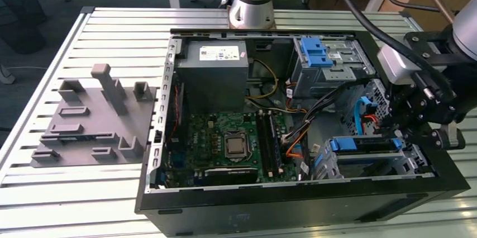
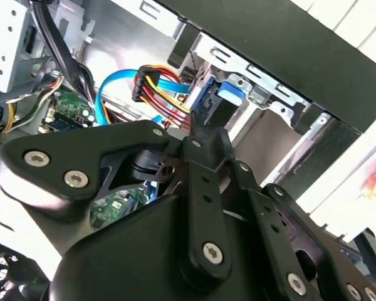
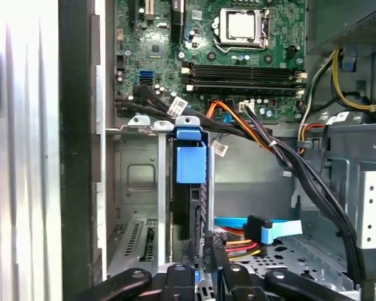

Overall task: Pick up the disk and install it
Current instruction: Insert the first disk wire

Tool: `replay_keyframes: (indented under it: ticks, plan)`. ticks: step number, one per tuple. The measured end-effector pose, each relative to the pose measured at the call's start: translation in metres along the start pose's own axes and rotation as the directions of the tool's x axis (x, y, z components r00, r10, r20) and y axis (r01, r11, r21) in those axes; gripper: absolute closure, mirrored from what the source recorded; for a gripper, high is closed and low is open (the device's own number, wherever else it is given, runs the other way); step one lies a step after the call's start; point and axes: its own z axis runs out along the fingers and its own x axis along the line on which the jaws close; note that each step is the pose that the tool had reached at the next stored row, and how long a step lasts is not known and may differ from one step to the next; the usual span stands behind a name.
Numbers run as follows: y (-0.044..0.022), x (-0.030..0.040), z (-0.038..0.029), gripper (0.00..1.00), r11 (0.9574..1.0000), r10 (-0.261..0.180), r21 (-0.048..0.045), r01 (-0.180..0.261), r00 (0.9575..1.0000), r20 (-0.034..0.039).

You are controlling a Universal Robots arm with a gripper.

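While its fingers press against the near edge of the disk (image 3: 191, 207), the pincer (image 3: 203, 266) pinches that edge, and the disk stands on edge in a bay of the drive cage (image 3: 135, 182), its blue rail tab (image 3: 190, 160) facing the motherboard (image 3: 207, 56). In the exterior view the pincer (image 1: 406, 137) hangs over the open computer case (image 1: 298, 199) on the slatted worktop (image 1: 89, 193), beside a grey fixture (image 1: 93, 120).
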Motion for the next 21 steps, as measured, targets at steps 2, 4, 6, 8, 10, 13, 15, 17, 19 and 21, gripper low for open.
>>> replay_keyframes:
  ticks: [2,4,6,8,10,13,15,17,19,21]
  plan:
    - [0.0005,0.0,0.0004,0.75,1.0,0.0,0.0002,0.0,0.9999,0.0158]
    - [0.0008,0.0,0.0012,0.75,1.0,0.001,0.0005,-0.001,0.9998,0.0219]
    - [0.0011,0.0001,0.0019,0.75,1.0,0.0,0.0015,0.0,0.9998,0.0219]
    - [0.001,0.0002,0.002,0.75,1.0,0.0,0.0017,0.0,0.9998,0.0218]
    - [0.0011,0.0002,0.002,0.75,1.0,0.0,0.0017,0.0,0.9998,0.0219]
    - [0.0011,0.0002,0.002,0.75,1.0,0.0,0.0018,0.0,0.9998,0.0219]
    - [0.0011,0.0002,0.002,0.74,1.0,0.0,0.0018,0.0,0.9998,0.0219]
    - [0.0011,0.0002,0.0021,0.67,1.0,0.0,0.0018,0.0,0.9998,0.0219]
    - [0.0011,0.0002,0.0021,0.67,1.0,0.0,0.0018,0.0,0.9998,0.022]
    - [0.0011,0.0003,0.0022,0.67,1.0,0.0,0.0019,0.0,0.9998,0.022]
